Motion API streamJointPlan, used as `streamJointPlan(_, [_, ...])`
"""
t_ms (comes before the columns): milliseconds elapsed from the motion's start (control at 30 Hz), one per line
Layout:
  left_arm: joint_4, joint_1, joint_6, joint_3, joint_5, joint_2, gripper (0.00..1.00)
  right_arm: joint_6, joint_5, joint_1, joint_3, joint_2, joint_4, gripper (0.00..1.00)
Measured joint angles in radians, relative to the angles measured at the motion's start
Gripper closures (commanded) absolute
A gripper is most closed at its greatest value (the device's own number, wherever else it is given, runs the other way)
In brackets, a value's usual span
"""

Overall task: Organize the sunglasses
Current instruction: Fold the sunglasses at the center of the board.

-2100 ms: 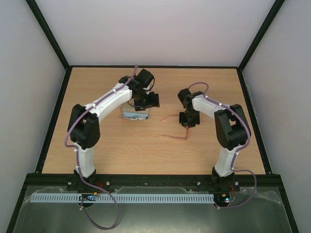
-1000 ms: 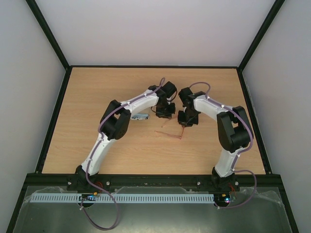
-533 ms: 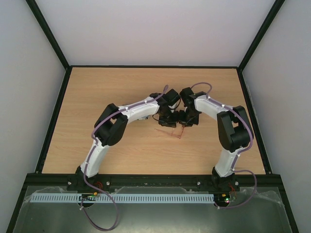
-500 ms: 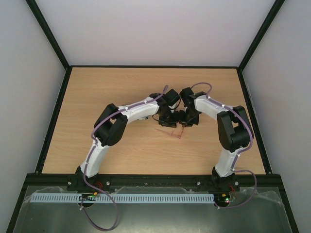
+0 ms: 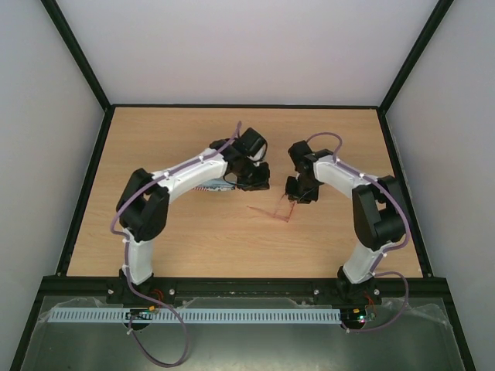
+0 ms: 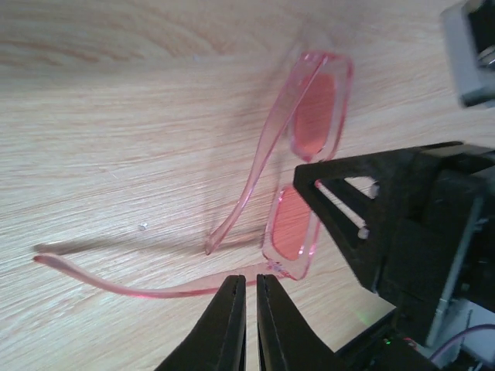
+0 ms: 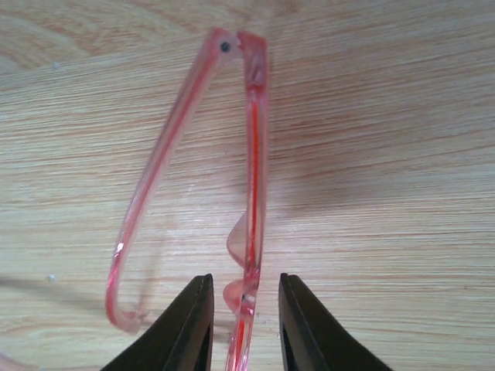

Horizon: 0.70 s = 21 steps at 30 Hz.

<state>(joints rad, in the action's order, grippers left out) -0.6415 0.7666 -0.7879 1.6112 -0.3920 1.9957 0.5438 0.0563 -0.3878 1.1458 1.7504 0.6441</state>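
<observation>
Work on the sunglasses looks partway done at best. They lie bare on the bench, a little right of its centre, between the two wrists. The patterned case sits apart on their far-left side, half hidden behind the left arm, and nothing shows them inside it. One temple arm is swung part of the way in toward the lenses. The other stretches straight out along the wood, so I judge that it remains to be folded and the pair put away.

The left fingers are together, with only a hairline slit between them. Their tips are held clear of the outstretched temple arm. The right fingers stand apart, one on each side of the front frame, with a sliver of bench showing on each side, so they clamp nothing.

The frame is translucent pink-red plastic, glossy and thin, with two rounded-rectangle tinted lenses and small moulded nose pads. The temples are long, slender and gently curved at the ends, and probably springy. The bench is pale matte wood-grain laminate.
</observation>
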Motion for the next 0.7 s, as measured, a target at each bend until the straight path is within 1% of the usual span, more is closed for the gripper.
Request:
streamJointPlan(167, [0.01,-0.021,-0.015,-0.037,0.005,-0.095,0.91,0.003,0.002,0.0,-0.003,-0.047,-0.001,0.72])
streamJointPlan(200, [0.011,-0.02,-0.019,-0.053,0.005,-0.111,0.91,0.003,0.003,0.0,-0.003,-0.052,-0.001,0.67])
streamJointPlan(333, [0.012,-0.021,-0.027,-0.122,0.006,-0.149,0.91,0.017,0.016,0.0,-0.003,-0.069,-0.003,0.37])
streamJointPlan(400, [0.011,-0.022,-0.028,-0.152,0.006,-0.158,0.91,0.019,0.022,0.0,-0.003,-0.069,-0.01,0.3])
streamJointPlan(500, [0.008,-0.032,-0.028,-0.18,0.007,-0.161,0.91,0.023,0.021,0.0,-0.003,-0.069,-0.015,0.28])
streamJointPlan(700, [0.007,-0.042,-0.027,-0.184,0.007,-0.162,0.91,0.026,0.021,0.0,0.008,-0.033,-0.021,0.25])
